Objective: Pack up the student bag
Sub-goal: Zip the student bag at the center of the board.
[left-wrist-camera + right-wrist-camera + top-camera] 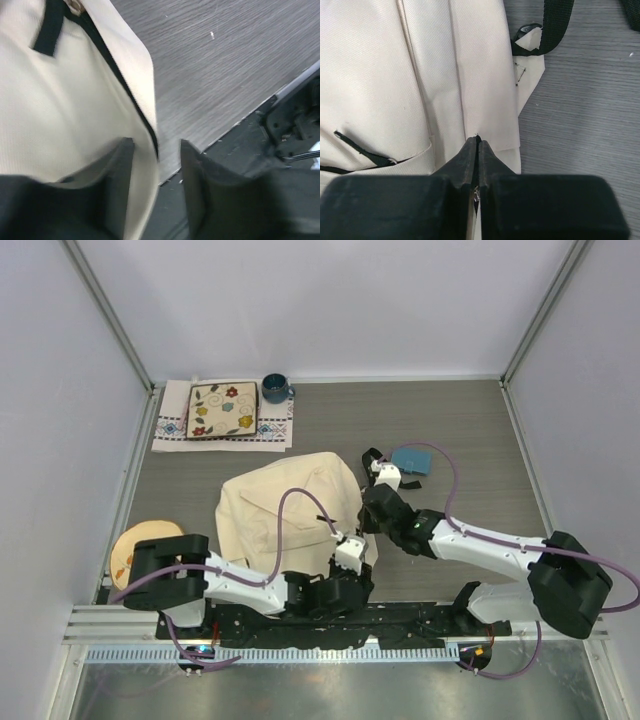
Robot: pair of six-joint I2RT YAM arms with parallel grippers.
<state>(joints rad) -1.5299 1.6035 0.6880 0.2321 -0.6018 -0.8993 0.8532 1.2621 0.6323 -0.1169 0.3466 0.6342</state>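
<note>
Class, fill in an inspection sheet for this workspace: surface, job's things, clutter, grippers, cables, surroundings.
Surface: grey wood-grain table, no spills seen.
Job's things: cream student bag lying mid-table.
Clutter: blue mug, floral tile on embroidered cloth, wooden disc, blue pad.
Grippers: left gripper open astride the bag's edge; right gripper shut on bag fabric.
Cables: purple cables along both arms, one looping over the bag.
Surroundings: white walls, metal frame.

A small blue square pad [411, 460] is seen just right of the right pincer [368, 466] on the grey wood-grain table [480, 420]. Well beyond the left pincer [340, 535], toward the far left, a flower-patterned tile [223, 410] is laid on an embroidered cloth [272, 433], a dark blue mug [275, 389] at its corner. A round wooden disc [143, 540] is placed far to that pincer's left.
</note>
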